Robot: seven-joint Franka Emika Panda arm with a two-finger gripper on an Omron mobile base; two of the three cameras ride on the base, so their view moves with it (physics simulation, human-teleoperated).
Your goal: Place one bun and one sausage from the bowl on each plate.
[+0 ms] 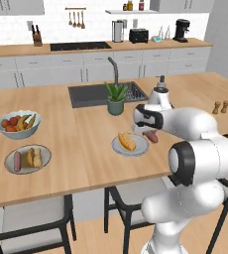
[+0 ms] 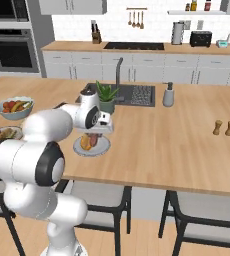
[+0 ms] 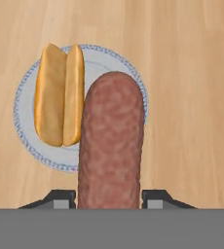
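Note:
My gripper (image 3: 109,199) is shut on a reddish-brown sausage (image 3: 111,141), which hangs just above the near plate (image 3: 26,126). A split golden bun (image 3: 59,95) lies on that plate's left half. From the base, the held sausage (image 1: 151,136) hangs over the right rim of the near plate (image 1: 138,147), with the bun (image 1: 126,141) beside it. A second plate (image 1: 44,159) at the left holds a bun and a sausage. The bowl is in view at the left.
A pale fruit bowl (image 1: 18,124) stands behind the left plate. A potted plant (image 1: 116,96) and a sink (image 1: 88,94) lie beyond the near plate. Salt and pepper shakers (image 1: 220,106) stand at the right. Chairs (image 1: 29,218) are tucked under the counter's front edge.

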